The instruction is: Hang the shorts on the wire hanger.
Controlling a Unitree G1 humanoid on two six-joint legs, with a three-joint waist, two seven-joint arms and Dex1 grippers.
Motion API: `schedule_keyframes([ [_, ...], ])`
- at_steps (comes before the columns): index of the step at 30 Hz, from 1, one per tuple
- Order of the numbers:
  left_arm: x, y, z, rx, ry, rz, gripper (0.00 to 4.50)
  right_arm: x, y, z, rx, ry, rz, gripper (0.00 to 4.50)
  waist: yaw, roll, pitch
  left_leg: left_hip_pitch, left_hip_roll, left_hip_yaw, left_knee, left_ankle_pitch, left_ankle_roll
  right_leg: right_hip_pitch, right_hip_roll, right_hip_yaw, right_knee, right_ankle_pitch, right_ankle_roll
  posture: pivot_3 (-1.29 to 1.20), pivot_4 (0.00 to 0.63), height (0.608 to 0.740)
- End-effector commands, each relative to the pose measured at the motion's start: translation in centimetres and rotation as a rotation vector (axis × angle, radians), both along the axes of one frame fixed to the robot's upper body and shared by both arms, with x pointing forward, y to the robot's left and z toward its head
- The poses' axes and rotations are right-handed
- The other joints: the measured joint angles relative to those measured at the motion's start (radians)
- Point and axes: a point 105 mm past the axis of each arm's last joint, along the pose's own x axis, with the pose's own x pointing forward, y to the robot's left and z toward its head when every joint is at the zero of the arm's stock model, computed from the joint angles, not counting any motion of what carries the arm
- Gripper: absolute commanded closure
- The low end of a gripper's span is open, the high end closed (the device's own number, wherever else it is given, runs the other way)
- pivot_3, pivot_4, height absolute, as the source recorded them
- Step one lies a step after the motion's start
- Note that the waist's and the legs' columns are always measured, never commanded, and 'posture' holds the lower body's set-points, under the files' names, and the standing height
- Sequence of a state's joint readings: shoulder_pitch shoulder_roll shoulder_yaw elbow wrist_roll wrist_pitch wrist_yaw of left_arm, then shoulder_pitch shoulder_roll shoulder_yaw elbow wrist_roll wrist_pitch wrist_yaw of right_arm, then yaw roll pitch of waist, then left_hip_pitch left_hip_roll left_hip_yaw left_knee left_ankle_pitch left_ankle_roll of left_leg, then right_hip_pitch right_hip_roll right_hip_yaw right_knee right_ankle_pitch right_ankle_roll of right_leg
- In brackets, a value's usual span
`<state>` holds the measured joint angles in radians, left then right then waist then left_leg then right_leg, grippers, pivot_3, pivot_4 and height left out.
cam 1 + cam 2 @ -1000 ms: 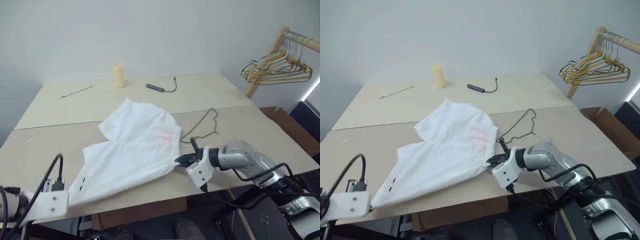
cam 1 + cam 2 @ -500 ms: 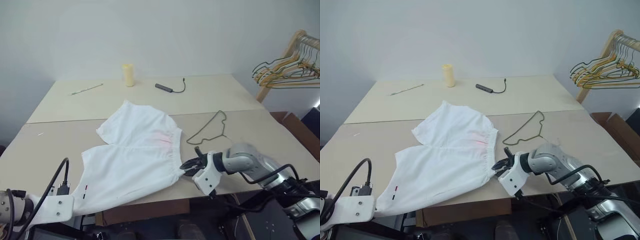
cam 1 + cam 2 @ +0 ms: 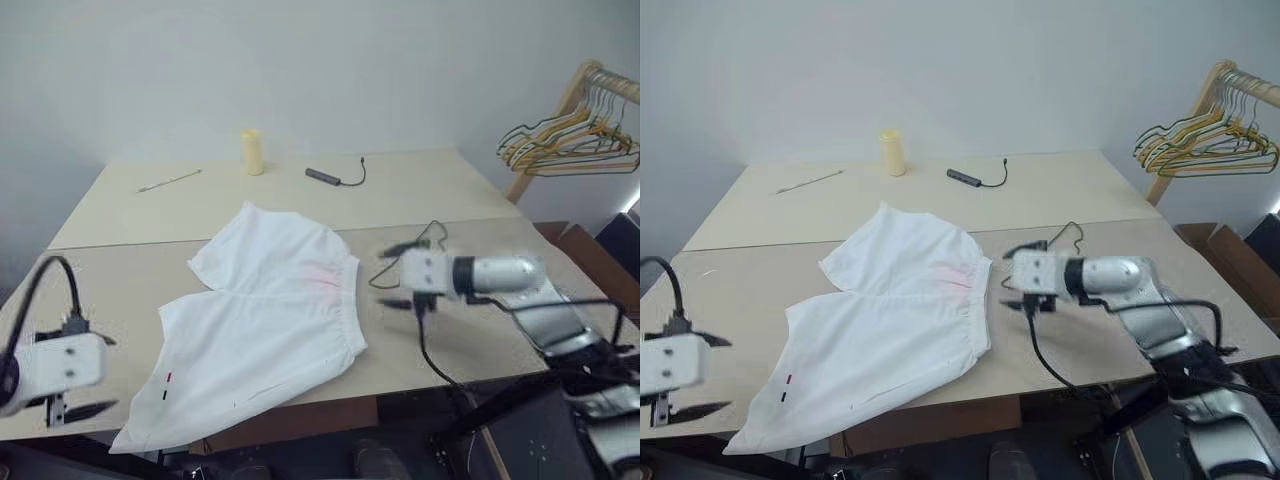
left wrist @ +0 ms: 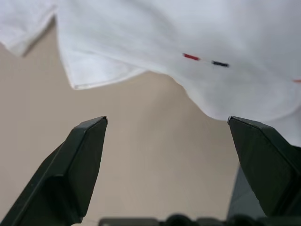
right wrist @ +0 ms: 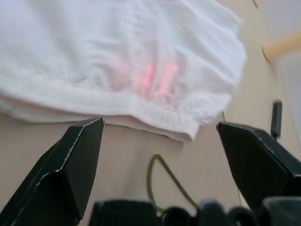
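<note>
Shorts [image 3: 895,320] of thin white fabric lie spread flat on the tan table [image 3: 790,205], free of both grippers. Starting at the fingers: the right gripper [image 3: 1022,277] has its two black fingers [image 5: 75,160] spread wide with nothing between them, and it hovers just beside the shorts' gathered elastic waistband, on the side away from the left arm. Through that gap the right wrist view shows the waistband edge, with a faint pink-red mark [image 5: 157,77] on the cloth just behind it. The left gripper [image 3: 695,375] is likewise spread wide and empty, held near the shorts' lowest leg hem at the table's near edge, apart from the fabric; in its wrist view a small red and black tag mark [image 4: 205,60] sits on the white cloth beyond the fingertips.

The shorts are lightly rumpled, one leg pointing toward the far wall and the other toward the near table edge, where its corner hangs slightly over.

The wire hanger [image 3: 1068,235], thin and olive-green, lies on the table beyond the waistband, mostly hidden behind the right gripper; one rounded end shows above the gripper body. Farther from the shorts, toward the wall, stand a pale yellow cylinder [image 3: 891,152], a dark adapter with a cable [image 3: 975,178] and a thin stick [image 3: 808,181]. Off the table, past the hanger, a wooden rack [image 3: 1210,115] holds bunched yellow and green hangers.
</note>
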<state>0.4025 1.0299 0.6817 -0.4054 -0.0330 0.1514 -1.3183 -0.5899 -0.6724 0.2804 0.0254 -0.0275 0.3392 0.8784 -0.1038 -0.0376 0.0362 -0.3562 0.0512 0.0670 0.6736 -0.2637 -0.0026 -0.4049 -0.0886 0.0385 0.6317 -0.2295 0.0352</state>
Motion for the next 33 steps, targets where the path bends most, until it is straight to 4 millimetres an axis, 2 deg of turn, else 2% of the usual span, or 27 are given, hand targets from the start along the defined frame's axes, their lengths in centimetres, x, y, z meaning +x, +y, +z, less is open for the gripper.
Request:
schedule_keyframes([
  [1, 2.1, -2.6, 1.3, -0.121, -0.138, -0.051, 0.02, 2.9, -1.8, 0.0, 0.061, 0.030, -0.263, 0.00, 0.005, 0.000, 0.000, -0.001, 0.000, 0.000, 0.000, 0.000, 0.000, -0.001, 0.000, 0.000, 0.000, 0.000, 0.001, -0.09, 0.000, 0.740],
  [2, 2.4, -3.2, 1.5, -0.150, -0.153, -0.063, 0.02, 3.4, -1.9, -0.3, 0.075, 0.044, -0.303, 0.00, 0.005, 0.000, 0.000, -0.003, -0.001, 0.000, 0.000, 0.000, 0.000, -0.001, 0.000, 0.000, 0.000, 0.004, 0.007, -0.09, 0.000, 0.740],
  [6, 3.4, -6.6, 1.6, -0.266, -0.178, -0.134, 0.02, 5.6, -2.3, -2.1, 0.121, 0.055, -0.469, 0.00, -0.002, 0.000, -0.001, -0.018, -0.002, -0.001, 0.002, 0.000, 0.000, -0.016, 0.000, 0.001, 0.000, 0.008, 0.010, -0.09, 0.000, 0.740],
  [9, 3.7, -7.3, 1.0, -0.260, -0.165, -0.151, 0.02, 6.1, -2.8, -3.5, 0.096, 0.064, -0.508, 0.00, -0.019, 0.000, -0.001, -0.022, -0.002, -0.002, 0.003, 0.000, 0.000, -0.018, 0.000, 0.001, 0.000, 0.008, 0.010, -0.10, 0.000, 0.740],
  [15, 3.9, -7.5, 0.5, -0.235, -0.146, -0.174, 0.02, 4.4, -4.2, -5.8, -0.018, 0.142, -0.464, 0.00, -0.047, 0.001, 0.000, -0.023, -0.003, -0.004, 0.003, 0.000, 0.000, -0.017, 0.000, 0.001, -0.001, 0.009, 0.011, -0.10, 0.000, 0.740],
  [19, 3.9, -7.5, 0.3, -0.214, -0.139, -0.190, 0.02, 3.0, -6.3, -6.5, -0.095, 0.163, -0.476, 0.00, -0.051, 0.001, 0.000, -0.021, -0.003, -0.005, 0.003, 0.000, 0.000, -0.016, 0.001, 0.001, -0.001, 0.009, 0.011, -0.11, 0.000, 0.740],
  [25, 4.0, -7.6, 0.2, -0.199, -0.142, -0.203, 0.02, 0.8, -9.8, -5.2, -0.189, 0.176, -0.505, 0.00, -0.048, 0.001, 0.000, -0.019, -0.002, -0.005, 0.004, 0.000, 0.000, -0.014, 0.001, 0.001, -0.001, 0.008, 0.011, -0.12, 0.000, 0.740],
  [28, 4.0, -7.6, -0.1, -0.181, -0.131, -0.204, 0.02, 0.7, -10.9, -3.3, -0.160, 0.173, -0.581, 0.00, -0.051, 0.001, 0.000, -0.019, -0.002, -0.004, 0.004, 0.000, 0.000, -0.015, 0.001, 0.001, -0.001, 0.008, 0.011, -0.13, 0.000, 0.740],
  [29, 4.0, -7.6, -0.3, -0.180, -0.117, -0.193, 0.02, 1.1, -10.8, -2.5, -0.106, 0.170, -0.618, 0.00, -0.055, 0.001, 0.000, -0.019, -0.002, -0.004, 0.004, 0.000, 0.000, -0.015, 0.001, 0.001, -0.001, 0.008, 0.011, -0.13, 0.000, 0.740],
  [31, 4.1, -7.8, -0.3, -0.183, -0.118, -0.193, 0.02, 2.2, -9.4, -0.7, 0.115, 0.197, -0.688, 0.00, -0.069, 0.001, 0.000, -0.019, -0.002, -0.004, 0.004, 0.001, 0.000, -0.015, 0.002, 0.002, -0.001, 0.009, 0.011, -0.13, 0.000, 0.740],
  [33, 4.4, -8.2, -0.2, -0.191, -0.134, -0.197, 0.02, 2.8, -8.1, -0.1, 0.253, 0.236, -0.717, 0.00, -0.082, 0.001, 0.000, -0.017, -0.002, -0.005, 0.004, 0.001, 0.000, -0.015, 0.005, 0.005, 0.000, 0.009, 0.011, -0.13, 0.000, 0.740],
])
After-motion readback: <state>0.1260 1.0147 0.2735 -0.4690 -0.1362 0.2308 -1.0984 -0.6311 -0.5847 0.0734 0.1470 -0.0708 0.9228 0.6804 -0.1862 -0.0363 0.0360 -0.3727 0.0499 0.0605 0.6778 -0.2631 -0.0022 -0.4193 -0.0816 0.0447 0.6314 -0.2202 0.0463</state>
